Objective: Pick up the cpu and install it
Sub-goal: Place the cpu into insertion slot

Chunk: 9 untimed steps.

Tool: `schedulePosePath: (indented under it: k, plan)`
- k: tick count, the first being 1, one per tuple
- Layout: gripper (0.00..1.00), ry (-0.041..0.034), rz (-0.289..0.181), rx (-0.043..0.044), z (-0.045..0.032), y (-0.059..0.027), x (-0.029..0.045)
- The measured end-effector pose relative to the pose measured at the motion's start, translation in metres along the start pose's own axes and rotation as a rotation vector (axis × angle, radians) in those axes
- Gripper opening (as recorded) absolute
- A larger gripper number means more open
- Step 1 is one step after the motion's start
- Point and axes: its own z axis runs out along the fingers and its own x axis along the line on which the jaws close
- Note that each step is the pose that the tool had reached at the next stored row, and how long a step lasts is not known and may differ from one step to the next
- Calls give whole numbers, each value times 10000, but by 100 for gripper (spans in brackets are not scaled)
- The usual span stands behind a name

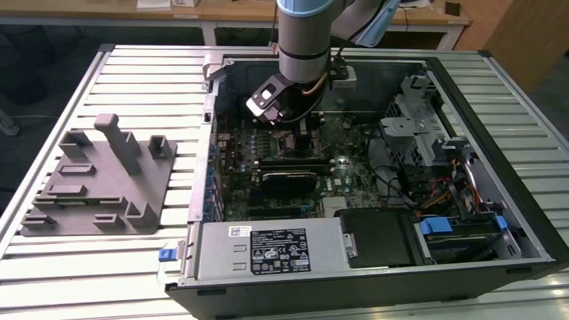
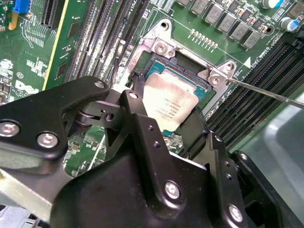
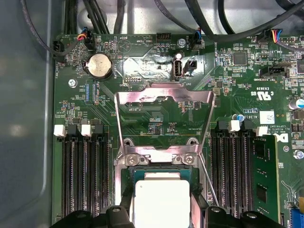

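Note:
The cpu is a small silver square with a thin teal edge. It lies level in the open socket frame on the green motherboard. In both wrist views my gripper straddles it, one black finger against each of two opposite sides, shut on the chip. The first wrist view shows the cpu between the fingers, with the socket's metal load plate swung open beyond it. In the exterior view the arm reaches down into the computer case, gripper low over the board.
A thin metal lever sticks out beside the socket. Memory slots flank it, with one memory stick fitted. A grey fixture stands on the slatted table at the exterior view's left. The power supply and drive cage crowd the case.

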Motion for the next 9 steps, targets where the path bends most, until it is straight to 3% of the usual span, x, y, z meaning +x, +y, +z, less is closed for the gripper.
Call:
schedulePosePath:
  k: [9]
  plan:
    - [55, 4, 0, -5, 3, 1, 1]
